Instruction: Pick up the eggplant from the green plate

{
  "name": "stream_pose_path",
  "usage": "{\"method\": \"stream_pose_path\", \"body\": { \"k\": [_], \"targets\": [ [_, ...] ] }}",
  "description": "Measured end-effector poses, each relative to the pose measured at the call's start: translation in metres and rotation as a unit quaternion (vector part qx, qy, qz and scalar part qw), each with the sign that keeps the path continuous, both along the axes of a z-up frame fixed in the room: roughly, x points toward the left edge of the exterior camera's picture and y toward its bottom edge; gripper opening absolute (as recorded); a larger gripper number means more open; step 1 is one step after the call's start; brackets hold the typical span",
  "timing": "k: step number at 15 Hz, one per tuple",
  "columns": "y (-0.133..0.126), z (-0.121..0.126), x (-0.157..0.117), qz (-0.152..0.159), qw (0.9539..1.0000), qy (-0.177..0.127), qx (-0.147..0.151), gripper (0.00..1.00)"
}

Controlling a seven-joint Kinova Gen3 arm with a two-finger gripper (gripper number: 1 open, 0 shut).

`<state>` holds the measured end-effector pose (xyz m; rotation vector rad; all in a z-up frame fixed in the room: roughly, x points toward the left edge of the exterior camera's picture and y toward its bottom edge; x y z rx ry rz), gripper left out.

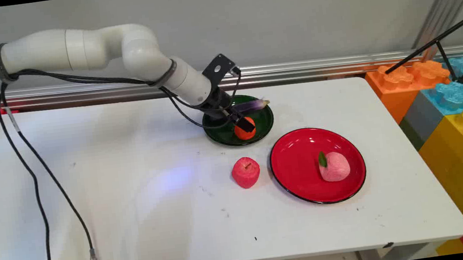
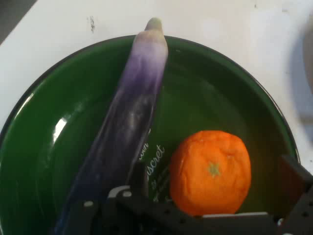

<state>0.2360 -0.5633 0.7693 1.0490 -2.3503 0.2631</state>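
The white arm point(image 1: 87, 48) reaches in from the left, elbow bent, its wrist angling down toward the table's far edge, the black gripper point(image 1: 243, 125) pointing downward.

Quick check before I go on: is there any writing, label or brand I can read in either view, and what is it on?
"iscret": white script on the inside floor of the green bowl, between the eggplant and the orange.
More white writing above and below that word: partly hidden and too small to read.
Main view: no readable text on the red plate, the apple or the table.
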Motion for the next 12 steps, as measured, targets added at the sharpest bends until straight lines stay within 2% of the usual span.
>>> {"method": "stream_pose_path", "body": {
  "k": [7,12],
  "targets": [
    [0.0,0.003,-0.003,-0.008,0.9999,-0.005,-0.006,1.0],
    [-0.005,0.015,-0.004,-0.02,0.9996,-0.006,-0.016,1.0]
  ]
}}
